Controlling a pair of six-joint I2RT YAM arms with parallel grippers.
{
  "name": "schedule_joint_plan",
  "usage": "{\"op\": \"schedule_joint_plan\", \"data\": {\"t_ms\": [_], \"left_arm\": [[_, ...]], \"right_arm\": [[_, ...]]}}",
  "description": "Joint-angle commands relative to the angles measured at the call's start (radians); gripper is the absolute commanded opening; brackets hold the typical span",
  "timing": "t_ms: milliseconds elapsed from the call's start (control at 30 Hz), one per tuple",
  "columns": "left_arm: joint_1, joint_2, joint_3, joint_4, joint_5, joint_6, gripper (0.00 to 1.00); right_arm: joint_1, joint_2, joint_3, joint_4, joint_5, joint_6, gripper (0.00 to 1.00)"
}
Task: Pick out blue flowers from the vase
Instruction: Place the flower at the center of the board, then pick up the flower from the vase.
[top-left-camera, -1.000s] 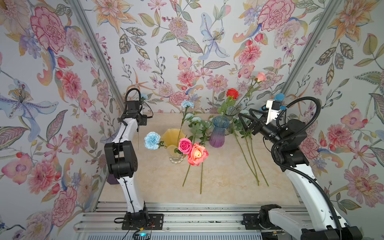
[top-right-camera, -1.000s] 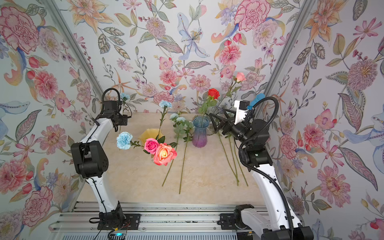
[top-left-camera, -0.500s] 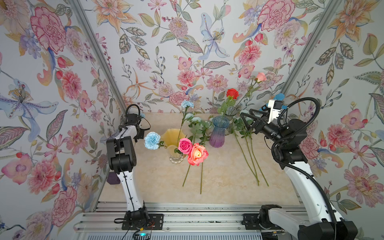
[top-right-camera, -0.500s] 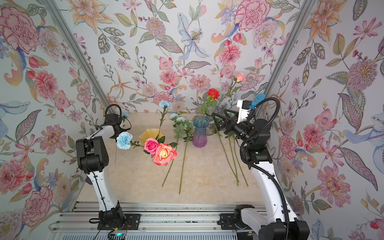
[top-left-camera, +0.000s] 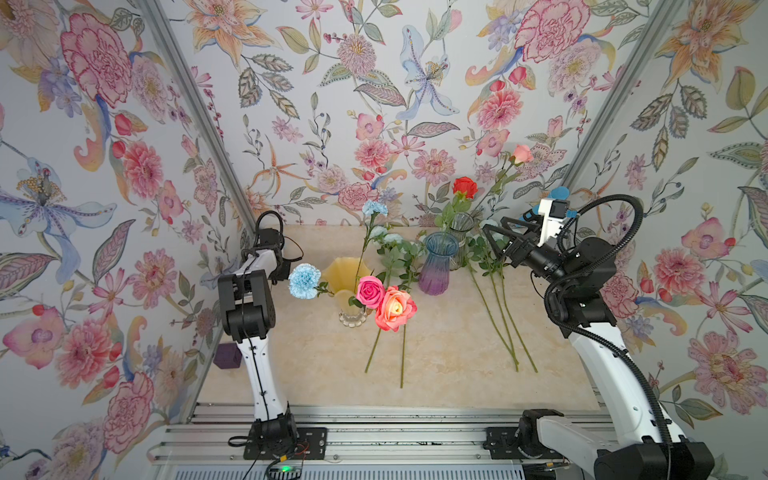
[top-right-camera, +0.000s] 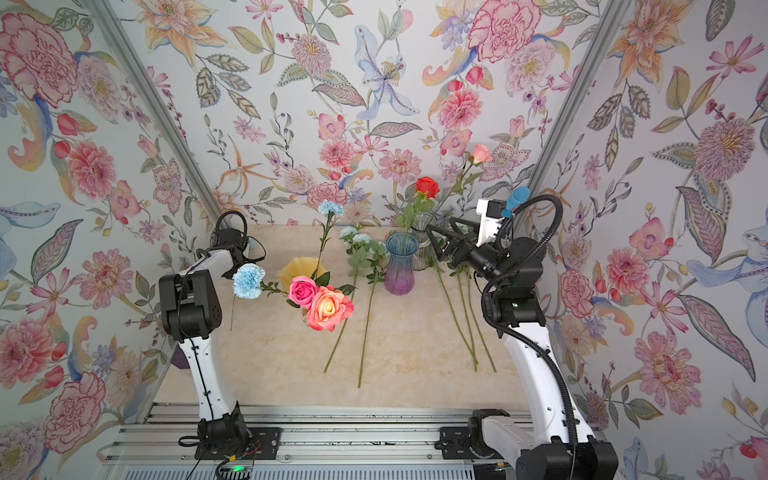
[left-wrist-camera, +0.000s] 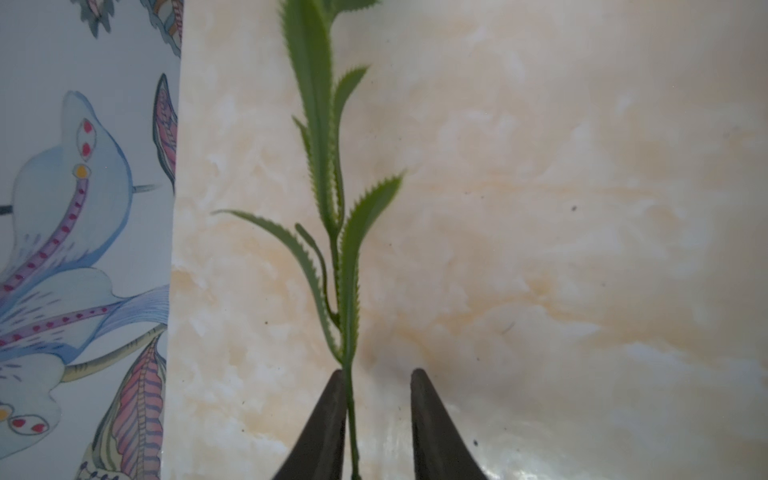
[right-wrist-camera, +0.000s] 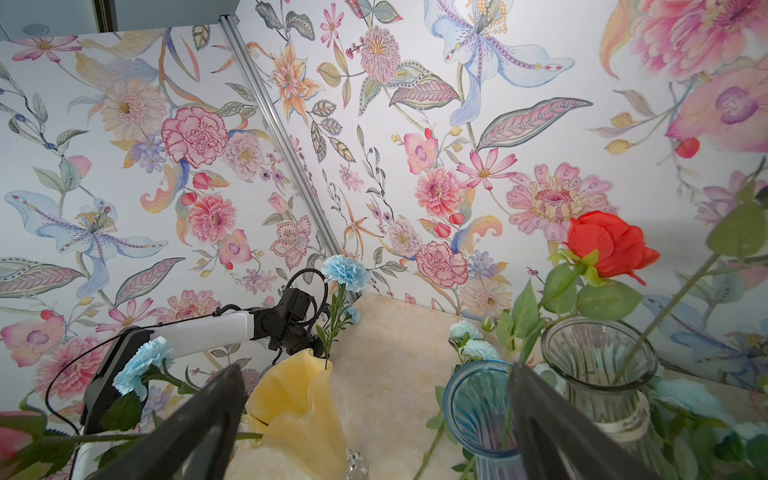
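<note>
In the left wrist view my left gripper (left-wrist-camera: 378, 372) is open just above the table. A thin green stem (left-wrist-camera: 351, 399) with saw-edged leaves runs between its jaws and rests against one finger (left-wrist-camera: 328, 419); its bloom is out of view. The yellow vase (top-left-camera: 349, 274) holds two blue flowers, a carnation leaning left (top-left-camera: 304, 280) and a tall one (top-left-camera: 374, 207), plus a pink rose (top-left-camera: 370, 291) and an orange rose (top-left-camera: 395, 307). Aqua blooms (top-left-camera: 390, 239) lie on the table. My right gripper (top-left-camera: 494, 230) is open and empty beside the blue-purple vase (top-left-camera: 438, 266).
A clear glass vase (top-left-camera: 460, 232) at the back holds a pink bud, and the blue-purple vase a red rose (top-left-camera: 464, 185). Long stems (top-left-camera: 498, 324) lie on the table's right side. A purple block (top-left-camera: 227, 356) sits by the left wall. The floral walls stand close on three sides.
My left arm has come down from the back left corner to the table by the left wall, and its jaws have parted off the stem. The right gripper has stayed open, nearly still.
</note>
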Motion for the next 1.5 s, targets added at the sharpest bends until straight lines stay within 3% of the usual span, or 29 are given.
{"op": "schedule_joint_plan", "data": {"t_ms": [0,200,400,567,733,967,1167,1300,1467], "left_arm": [[-0.02,-0.038,0.023,-0.003,0.025,-0.026,0.4],[-0.028,-0.296,-0.14,0.239,0.148,-0.21,0.49],[-0.04,-0.654,-0.616,0.789,0.224,-0.513,0.53],[-0.118,-0.844,-0.989,1.213,0.142,-0.692,0.54],[-0.171,-0.902,-1.225,1.553,0.069,-0.78,0.57],[-0.168,-1.008,-1.253,1.45,0.054,-0.669,0.63],[-0.134,-0.994,-1.247,1.456,0.119,-0.67,0.64],[-0.122,-1.0,-1.256,1.442,0.158,-0.669,0.65],[-0.072,-1.043,-1.324,1.467,0.217,-0.726,0.67]], "right_arm": [[-0.006,-0.007,-0.006,0.016,-0.015,0.006,1.0],[-0.003,0.005,0.001,0.019,-0.04,0.007,0.95],[0.071,0.03,0.065,-0.101,-0.038,-0.109,0.87],[0.169,0.122,0.111,-0.127,0.035,-0.159,0.81],[0.262,0.244,0.144,-0.049,0.115,-0.123,0.71],[0.42,0.44,0.228,0.009,0.284,-0.105,0.65],[0.532,0.581,0.326,-0.012,0.388,-0.129,0.59],[0.569,0.63,0.348,0.0,0.442,-0.134,0.56],[0.563,0.654,0.247,0.178,0.439,-0.033,0.55]]}}
